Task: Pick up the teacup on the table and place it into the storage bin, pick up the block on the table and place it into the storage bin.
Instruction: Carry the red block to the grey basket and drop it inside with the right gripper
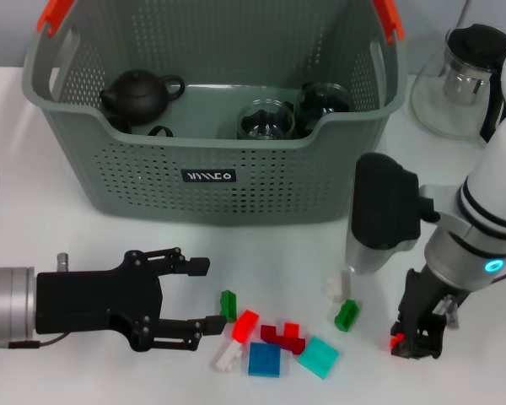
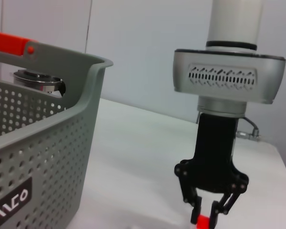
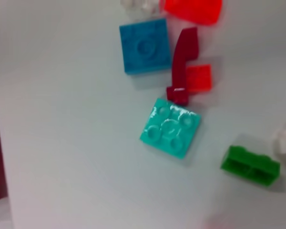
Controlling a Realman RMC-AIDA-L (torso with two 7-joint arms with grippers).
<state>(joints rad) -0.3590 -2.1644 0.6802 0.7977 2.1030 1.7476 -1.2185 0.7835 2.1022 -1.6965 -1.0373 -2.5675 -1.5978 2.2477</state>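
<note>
The grey-green storage bin [image 1: 261,181] stands at the back of the table, and its corner [image 2: 47,138] fills one side of the left wrist view. Two glass teacups [image 1: 266,119] sit inside it beside a black teapot [image 1: 140,94]. My right gripper [image 1: 403,343] is low over the table at the front right, shut on a small red block [image 1: 395,342]. The left wrist view shows this gripper [image 2: 206,215] pinching the block [image 2: 203,221]. My left gripper [image 1: 212,294] lies open at the front left, just left of the loose blocks.
Loose blocks lie at the front centre: green [image 1: 228,304], red [image 1: 245,325], blue [image 1: 264,359], dark red [image 1: 282,338], teal [image 1: 319,356], a second green [image 1: 347,315] and white [image 1: 336,287]. A glass kettle [image 1: 465,80] stands at the back right.
</note>
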